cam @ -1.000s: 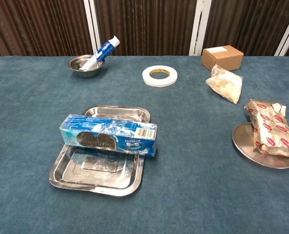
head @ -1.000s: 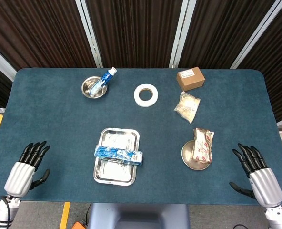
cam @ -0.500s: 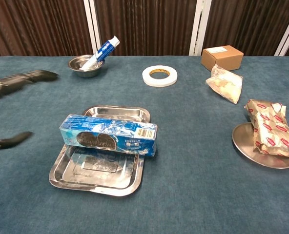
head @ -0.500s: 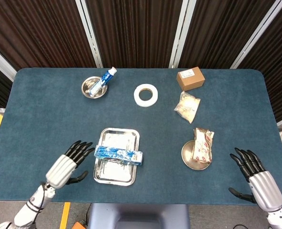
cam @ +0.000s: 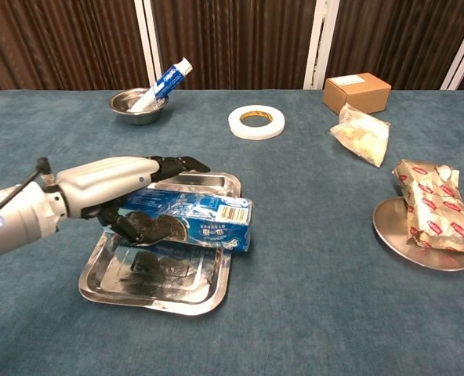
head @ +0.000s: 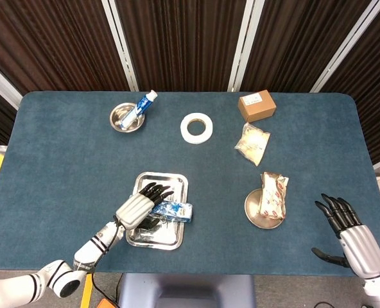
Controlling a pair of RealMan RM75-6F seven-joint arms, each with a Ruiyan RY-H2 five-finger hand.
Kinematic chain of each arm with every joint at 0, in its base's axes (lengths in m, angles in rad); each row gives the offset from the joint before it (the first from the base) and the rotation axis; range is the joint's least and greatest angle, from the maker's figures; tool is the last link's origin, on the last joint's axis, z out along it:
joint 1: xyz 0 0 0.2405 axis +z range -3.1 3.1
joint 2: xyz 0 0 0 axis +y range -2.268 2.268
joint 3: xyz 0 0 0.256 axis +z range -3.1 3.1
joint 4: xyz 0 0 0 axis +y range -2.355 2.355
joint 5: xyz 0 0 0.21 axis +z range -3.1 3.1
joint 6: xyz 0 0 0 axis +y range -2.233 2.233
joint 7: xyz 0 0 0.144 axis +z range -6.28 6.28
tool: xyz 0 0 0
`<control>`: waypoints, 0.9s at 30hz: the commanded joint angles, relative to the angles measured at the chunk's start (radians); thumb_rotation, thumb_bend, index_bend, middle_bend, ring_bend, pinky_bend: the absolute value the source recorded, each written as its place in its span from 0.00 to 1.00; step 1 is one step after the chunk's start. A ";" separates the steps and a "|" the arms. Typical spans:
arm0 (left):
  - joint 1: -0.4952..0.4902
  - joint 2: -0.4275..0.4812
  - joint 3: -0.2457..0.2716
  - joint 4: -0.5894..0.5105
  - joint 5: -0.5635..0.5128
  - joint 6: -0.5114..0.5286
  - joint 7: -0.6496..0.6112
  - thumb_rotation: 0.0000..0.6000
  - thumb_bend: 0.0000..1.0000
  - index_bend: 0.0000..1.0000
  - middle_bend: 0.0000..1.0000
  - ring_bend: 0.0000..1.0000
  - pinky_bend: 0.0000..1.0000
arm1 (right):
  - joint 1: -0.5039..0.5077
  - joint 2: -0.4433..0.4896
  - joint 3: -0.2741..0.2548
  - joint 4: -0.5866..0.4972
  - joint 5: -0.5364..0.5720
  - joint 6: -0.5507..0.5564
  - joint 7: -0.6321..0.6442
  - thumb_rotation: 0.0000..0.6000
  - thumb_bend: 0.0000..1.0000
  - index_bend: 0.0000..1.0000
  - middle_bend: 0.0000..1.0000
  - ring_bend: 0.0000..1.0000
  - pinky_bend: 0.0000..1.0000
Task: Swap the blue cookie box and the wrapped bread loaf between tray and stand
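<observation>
Cookie box (cam: 186, 222) lies across tray (cam: 186, 299), long axis left-right. Left hand (head: 138, 206) over box's left end, fingers above, thumb below, grip not visibly closed. Right hand (head: 347, 226) spread, empty, right of bread loaf (head: 273, 194) on stand (head: 254, 215).

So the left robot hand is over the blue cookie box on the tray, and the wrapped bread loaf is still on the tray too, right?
Not quite. The left robot hand is over the blue cookie box on the tray, but the wrapped bread loaf is not on the tray: it lies on the round metal stand, off to the right. The head view shows both clearly.
</observation>
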 commanded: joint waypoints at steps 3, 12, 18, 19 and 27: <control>-0.046 -0.057 -0.009 0.088 -0.002 0.000 -0.010 1.00 0.38 0.50 0.57 0.33 0.23 | -0.001 0.005 0.012 -0.001 0.023 0.000 0.014 1.00 0.14 0.00 0.00 0.00 0.00; -0.118 -0.132 -0.071 0.208 0.017 0.082 -0.039 1.00 0.41 0.78 0.84 0.54 0.45 | 0.011 0.020 0.025 -0.005 0.063 -0.036 0.058 1.00 0.14 0.00 0.00 0.00 0.00; -0.263 -0.244 -0.156 0.376 -0.001 0.042 -0.095 1.00 0.43 0.80 0.86 0.57 0.49 | 0.026 0.033 0.036 -0.003 0.097 -0.073 0.105 1.00 0.14 0.00 0.00 0.00 0.00; -0.293 -0.270 -0.169 0.422 -0.006 0.030 -0.110 1.00 0.43 0.80 0.86 0.57 0.49 | 0.030 0.034 0.038 -0.002 0.104 -0.082 0.111 1.00 0.14 0.00 0.00 0.00 0.00; -0.568 -0.543 -0.234 0.968 -0.056 -0.102 -0.325 1.00 0.43 0.78 0.82 0.55 0.50 | 0.067 0.034 0.051 0.006 0.156 -0.175 0.129 1.00 0.14 0.00 0.00 0.00 0.00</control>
